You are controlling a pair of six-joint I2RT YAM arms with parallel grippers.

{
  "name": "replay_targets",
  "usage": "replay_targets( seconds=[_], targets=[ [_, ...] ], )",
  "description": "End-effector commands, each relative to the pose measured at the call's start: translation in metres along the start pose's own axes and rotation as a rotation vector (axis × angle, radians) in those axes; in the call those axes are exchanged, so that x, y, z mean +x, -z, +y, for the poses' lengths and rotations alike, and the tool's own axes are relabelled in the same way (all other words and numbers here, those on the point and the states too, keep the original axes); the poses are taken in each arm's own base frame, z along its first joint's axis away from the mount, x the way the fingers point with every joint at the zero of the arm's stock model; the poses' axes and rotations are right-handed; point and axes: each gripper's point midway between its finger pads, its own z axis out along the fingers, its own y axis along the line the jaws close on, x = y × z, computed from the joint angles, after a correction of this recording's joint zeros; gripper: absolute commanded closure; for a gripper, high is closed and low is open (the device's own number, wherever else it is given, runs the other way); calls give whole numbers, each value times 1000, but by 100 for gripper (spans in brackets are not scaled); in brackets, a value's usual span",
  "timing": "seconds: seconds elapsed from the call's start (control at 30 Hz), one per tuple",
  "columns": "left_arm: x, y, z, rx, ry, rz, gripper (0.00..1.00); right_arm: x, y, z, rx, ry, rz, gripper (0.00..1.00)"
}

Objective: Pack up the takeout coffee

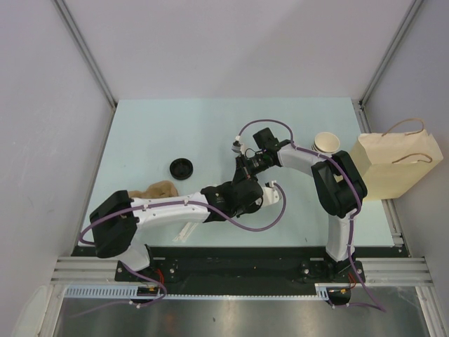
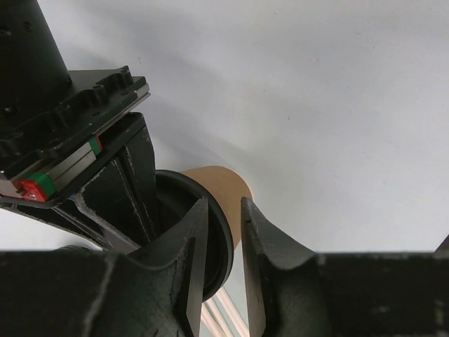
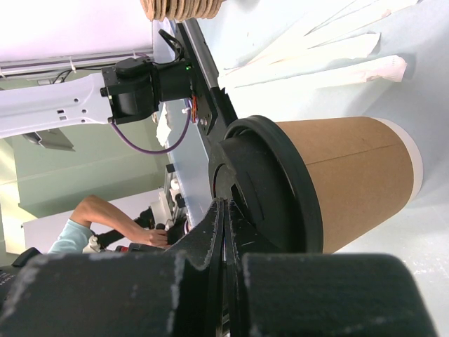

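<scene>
The takeout coffee (image 3: 344, 175) is a brown paper cup with a black lid (image 3: 270, 175). It stands mid-table, and in the top view both grippers hide it. My right gripper (image 3: 224, 205) is shut, its joined tips resting against the lid's top. My left gripper (image 2: 223, 205) reaches in from the side with its jaws a little apart. The lid's rim (image 2: 223, 242) and a bit of cup wall (image 2: 228, 179) sit in that gap. A thin slit shows beside the right finger (image 2: 256, 239). From above, the left gripper (image 1: 245, 181) and right gripper (image 1: 248, 166) meet over the cup.
A loose black lid (image 1: 182, 168) lies left of the grippers. Lidless tan cups (image 1: 326, 143) stand stacked at the back right, beside a kraft paper bag (image 1: 396, 167) with handles. Crumpled brown paper (image 1: 153, 189) and wooden stirrers (image 1: 186, 232) lie near the left arm.
</scene>
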Motion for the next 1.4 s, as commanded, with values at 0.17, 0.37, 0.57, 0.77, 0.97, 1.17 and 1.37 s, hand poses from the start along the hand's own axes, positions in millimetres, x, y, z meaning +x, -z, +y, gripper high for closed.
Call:
replay_targets(
  seconds=[0.17,0.37,0.57,0.77,0.97,1.17,1.37],
  targets=[
    [76,-22,-35,120,-25,236,73,0,-8,-47,170,7,-12,100],
    [82,-18,-38,140,-29,248,74,2,-9,-46,171,12,-5,100],
    [71,-9,-44,194,-8,222,75,4,-12,-42,176,36,2,100],
    [-7,34,-20,197,41,-30,56,6,-12,-30,163,71,6,100],
    [-63,93,-4,272,124,-263,46,2,-9,-17,140,109,-10,100],
    [-52,121,36,359,296,-334,39,-2,-4,1,105,148,-29,100],
    [-42,143,79,371,380,-428,28,-13,3,18,68,175,-42,98]
  ],
)
